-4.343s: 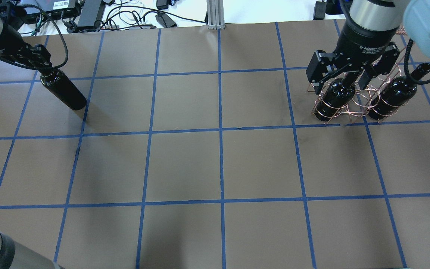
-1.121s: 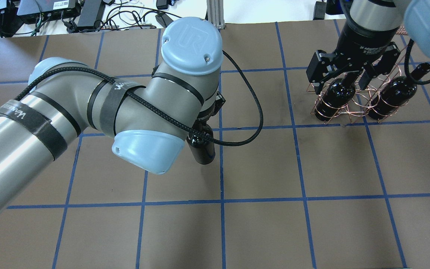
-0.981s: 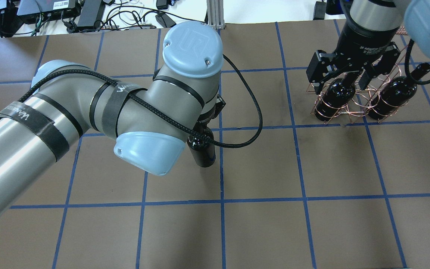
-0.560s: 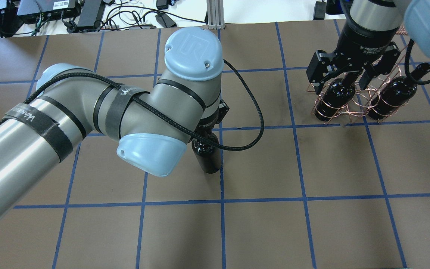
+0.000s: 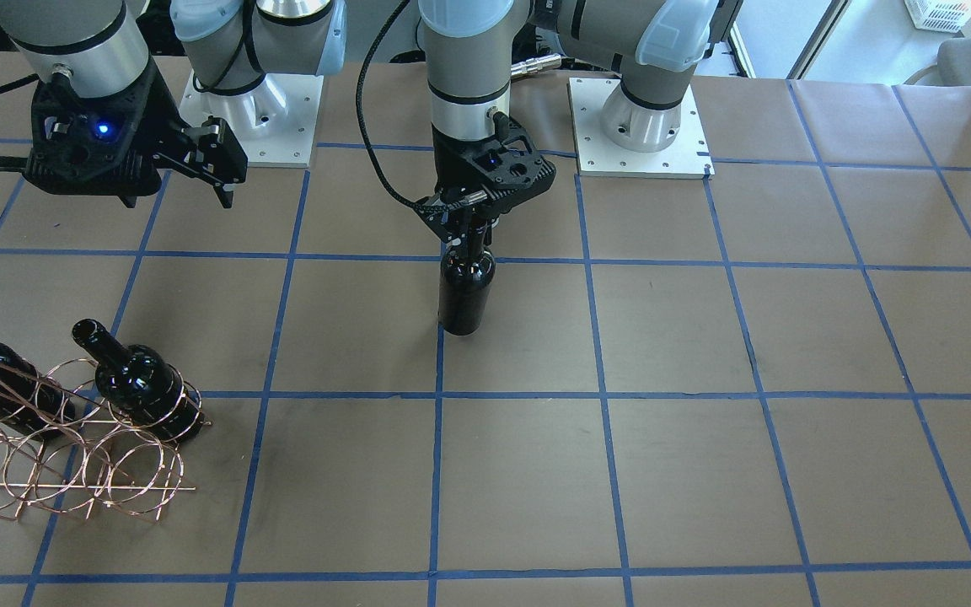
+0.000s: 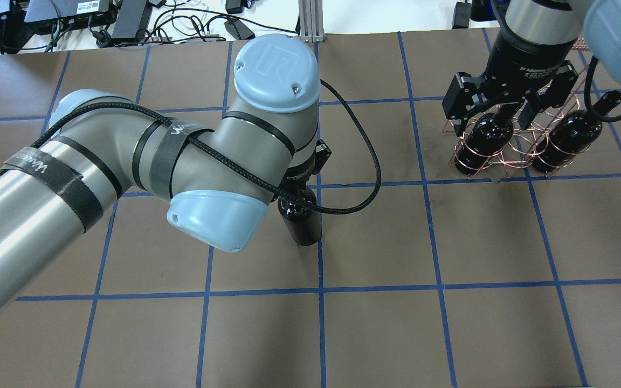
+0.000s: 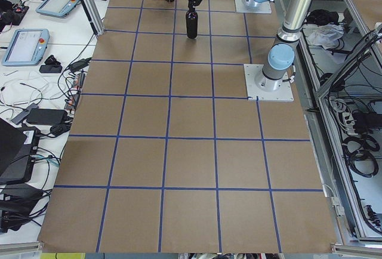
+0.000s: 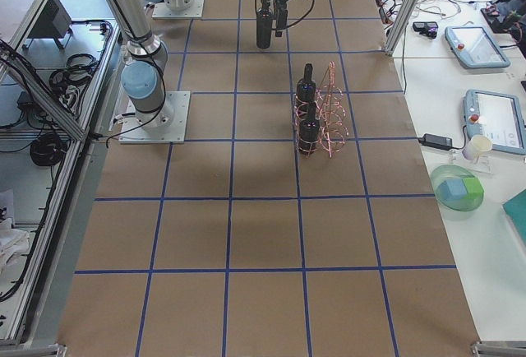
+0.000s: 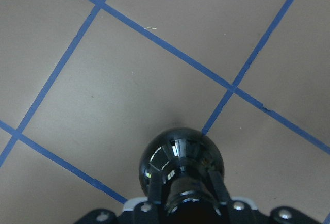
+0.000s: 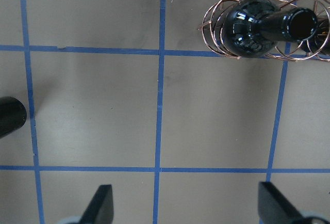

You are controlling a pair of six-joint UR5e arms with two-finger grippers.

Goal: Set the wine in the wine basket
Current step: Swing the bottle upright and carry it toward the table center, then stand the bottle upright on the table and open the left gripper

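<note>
Brown counter crossed by blue tape grid lines. A copper wire basket stands at the front view's lower left. A white base plate sits top centre, a second plate top left.

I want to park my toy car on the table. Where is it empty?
In front of the arm bases, the table is bare from the held wine out to the robot's left end, and also between that bottle and the wine basket. It's crowded at the basket corner: two bottles sit in it and the open right gripper hangs nearby.
</note>
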